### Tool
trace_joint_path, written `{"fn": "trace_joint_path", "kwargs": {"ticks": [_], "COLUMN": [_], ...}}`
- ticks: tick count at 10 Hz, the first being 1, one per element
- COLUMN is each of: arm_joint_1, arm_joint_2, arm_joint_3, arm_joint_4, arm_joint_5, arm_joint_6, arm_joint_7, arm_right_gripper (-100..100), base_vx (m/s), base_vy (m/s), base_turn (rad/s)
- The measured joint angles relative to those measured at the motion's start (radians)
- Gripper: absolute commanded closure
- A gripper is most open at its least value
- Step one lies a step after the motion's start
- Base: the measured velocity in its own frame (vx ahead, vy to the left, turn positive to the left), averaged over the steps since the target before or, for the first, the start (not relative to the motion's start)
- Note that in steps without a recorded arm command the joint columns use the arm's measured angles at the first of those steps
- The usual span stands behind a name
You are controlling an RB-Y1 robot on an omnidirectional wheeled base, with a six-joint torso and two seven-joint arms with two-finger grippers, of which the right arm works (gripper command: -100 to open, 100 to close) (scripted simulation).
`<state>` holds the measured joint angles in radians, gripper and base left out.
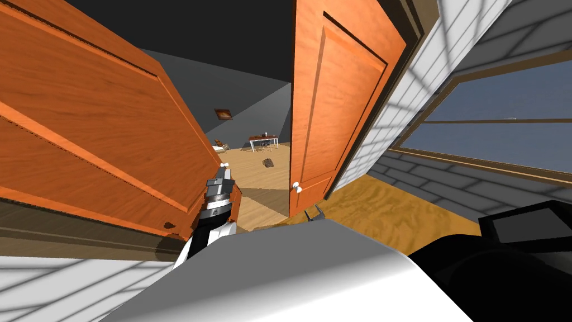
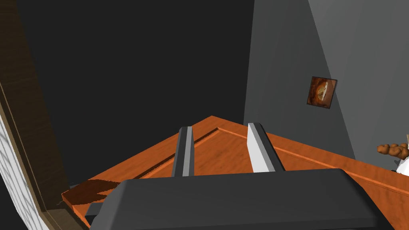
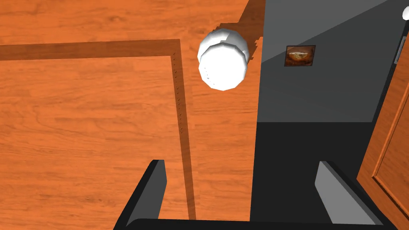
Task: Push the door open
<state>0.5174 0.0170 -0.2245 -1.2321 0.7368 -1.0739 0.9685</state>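
1. The door was a pair of orange wooden leaves. The left door leaf stood on the left and the right door leaf on the right. The left leaf was swung partly away from me and the right leaf was about shut, with a gap between them.
2. The left gripper was at the free edge of the left door leaf. Its fingers had a small gap between them and held nothing. They lay close along the leaf's face. I could not tell if they touched it.
3. The right gripper was just beside the free edge of the right door leaf. Its fingers stood wide apart and held nothing. The white knob was ahead of the fingertips, not touching them.
4. I think the left arm was the one pushing. Its leaf lay to the left and far side of the gripper, so the next push should go that way, near the free edge.
5. Through the gap was a far room with a small table and a picture on a grey wall. A window was on the right.
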Motion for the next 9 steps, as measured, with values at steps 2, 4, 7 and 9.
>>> {"fn": "trace_joint_path", "kwargs": {"ticks": [2, 4, 7, 9], "arm_joint_1": [-0.002, -0.006, -0.032, -0.05], "arm_joint_2": [0.02, 0.004, -0.035, -0.028], "arm_joint_3": [-0.008, -0.009, -0.007, -0.007], "arm_joint_4": [0.042, 0.048, 0.057, 0.063], "arm_joint_5": [0.023, 0.022, 0.018, 0.014], "arm_joint_6": [-0.018, -0.018, 0.008, 0.025], "arm_joint_7": [0.032, 0.037, 0.038, 0.036], "arm_right_gripper": [-100, -100, -100, -100], "base_vx": [0.096, 0.146, 0.202, 0.194], "base_vy": [-0.06, 0.035, 0.068, 0.075], "base_turn": [0.039, 0.028, 0.03, 0.023]}}
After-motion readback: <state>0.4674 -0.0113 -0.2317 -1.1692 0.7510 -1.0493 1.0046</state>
